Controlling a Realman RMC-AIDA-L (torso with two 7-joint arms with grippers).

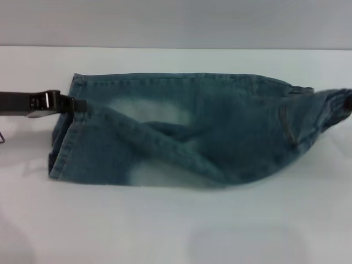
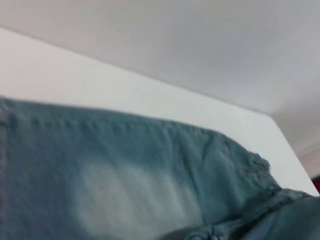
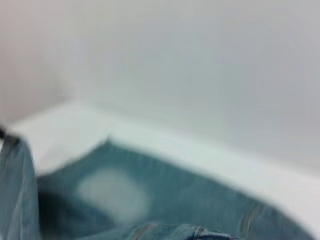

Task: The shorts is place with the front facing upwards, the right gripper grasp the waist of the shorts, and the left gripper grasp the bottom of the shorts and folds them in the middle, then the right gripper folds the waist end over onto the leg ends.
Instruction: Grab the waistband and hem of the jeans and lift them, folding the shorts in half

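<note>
The blue denim shorts [image 1: 198, 132] lie stretched sideways across the white table [image 1: 176, 225], folded lengthwise so that one leg is draped over the other, a diagonal ridge of cloth running from the upper left toward the lower middle. Two pale faded patches show, one near the top fold and one along the lower edge. The leg ends [image 1: 63, 137] sit at the robot's left, the hems stacked and slightly lifted. There the left pincer [image 1: 80, 104] reaches in from the left edge, its black fingers closed on the hem at the upper corner of the bottom of the shorts. The waist of the shorts [image 1: 330, 104] is at the far right, raised off the table and bunched, with a tan-stitched pocket seam just beside it. The right pincer [image 1: 347, 103] shows only as a dark tip at the picture's edge against that band; it is clamped shut on the cloth.
</note>
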